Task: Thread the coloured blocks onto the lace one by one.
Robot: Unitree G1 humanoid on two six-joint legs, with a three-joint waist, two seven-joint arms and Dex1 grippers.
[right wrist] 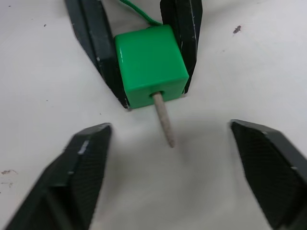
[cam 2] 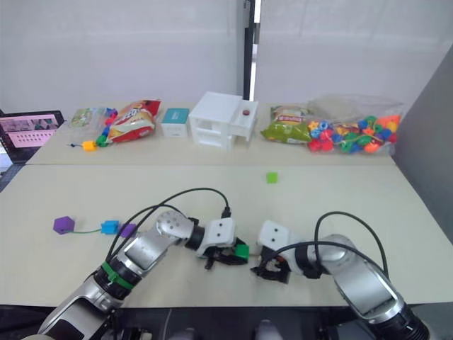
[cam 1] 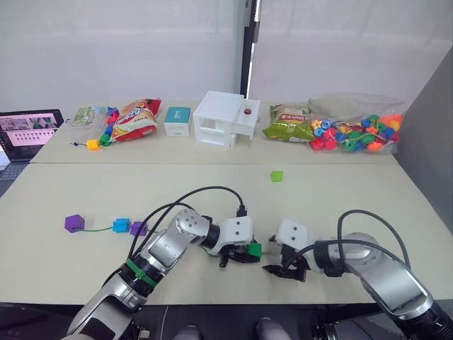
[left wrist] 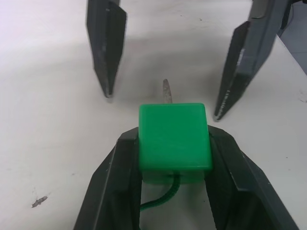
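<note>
My left gripper is shut on a dark green block low over the table's front. The lace's stiff grey tip pokes out of the block's hole toward my right gripper. That gripper stands open, and its fingers flank the tip without touching it. Behind the block the green lace trails left across the table. It runs through a purple block, a blue block and another purple block. A light green block lies loose farther back.
Along the back of the table stand a white drawer cabinet, a teal box, snack bags, a bag of round beads and a yellow cube on a dark cord. A screen sits at far left.
</note>
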